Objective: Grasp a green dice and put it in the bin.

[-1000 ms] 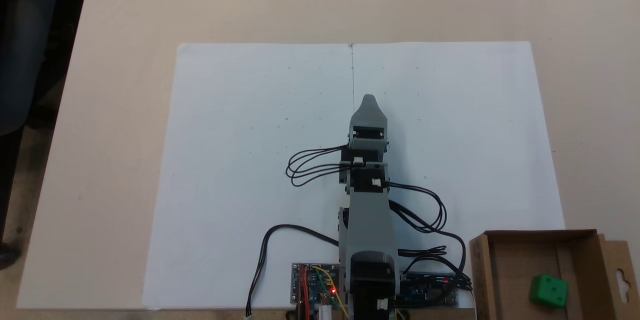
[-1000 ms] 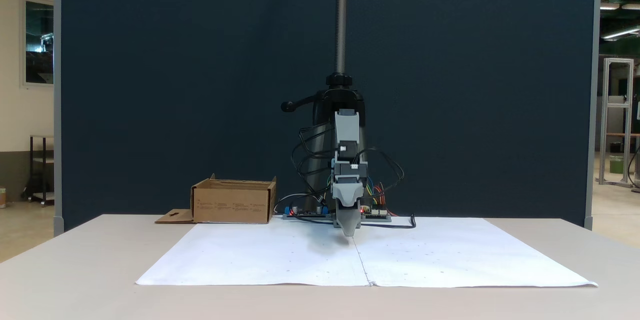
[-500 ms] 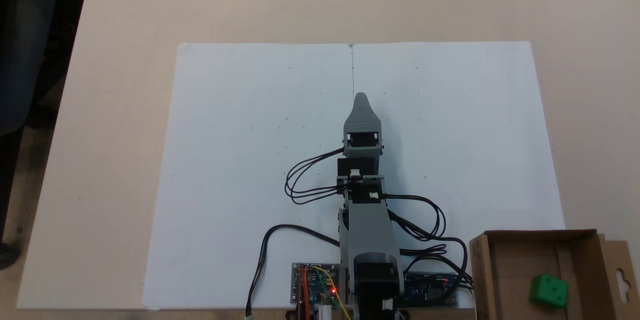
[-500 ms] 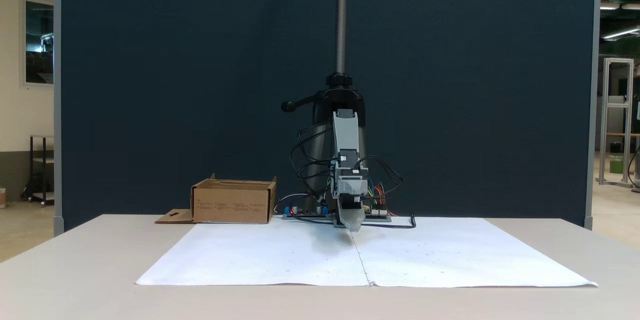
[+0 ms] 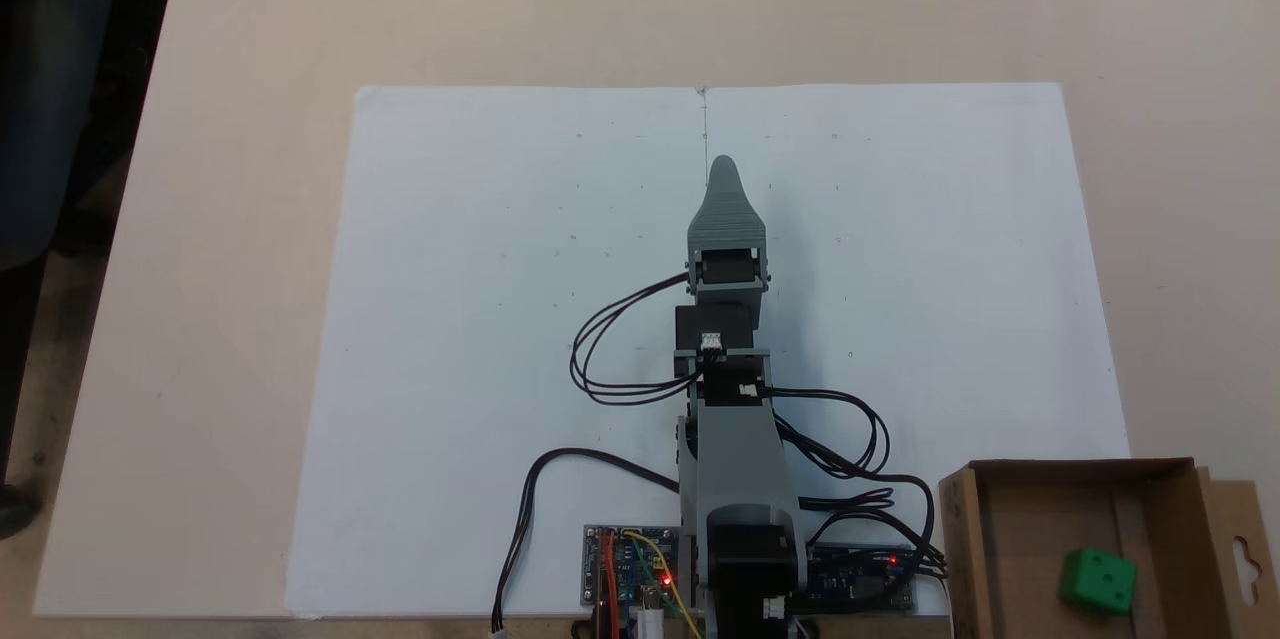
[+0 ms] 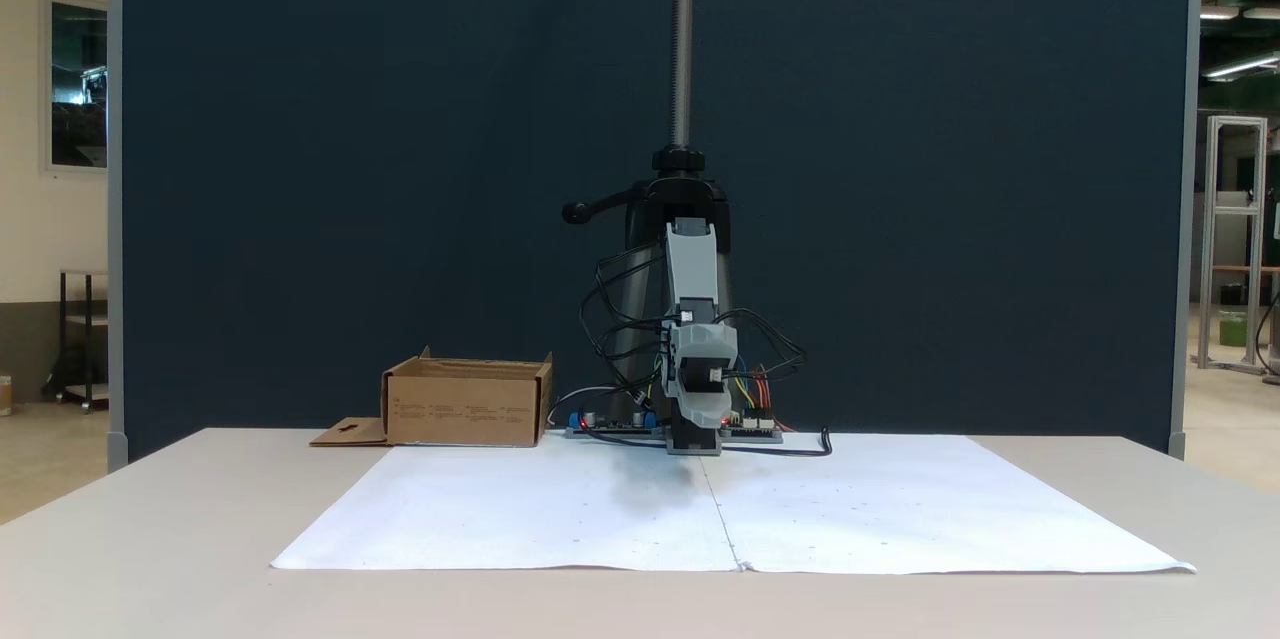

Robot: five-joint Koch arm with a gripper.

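The green dice (image 5: 1097,580) lies on the floor of the bin (image 5: 1075,467), a brown cardboard box at the lower right of a fixed view. From the front the bin (image 6: 465,404) stands left of the arm, and its walls hide the dice. My gripper (image 5: 722,164) stretches out level over the white paper, far from the bin, with nothing seen in it. Its grey upper jaw covers the other one from above. In a fixed view the gripper (image 6: 697,444) points at the camera, and its jaws are part open.
A white paper sheet (image 5: 480,319) covers the middle of the tan table (image 5: 250,39). Circuit boards (image 5: 632,579) and black cables (image 5: 600,359) sit around the arm's base. The bin's flap (image 5: 1240,549) with a hang-hole lies to its right.
The arm swung slightly left to the paper's centre line, then the gripper tilted up from pointing downward to level and reached farther out. The dice and the bin have not moved.
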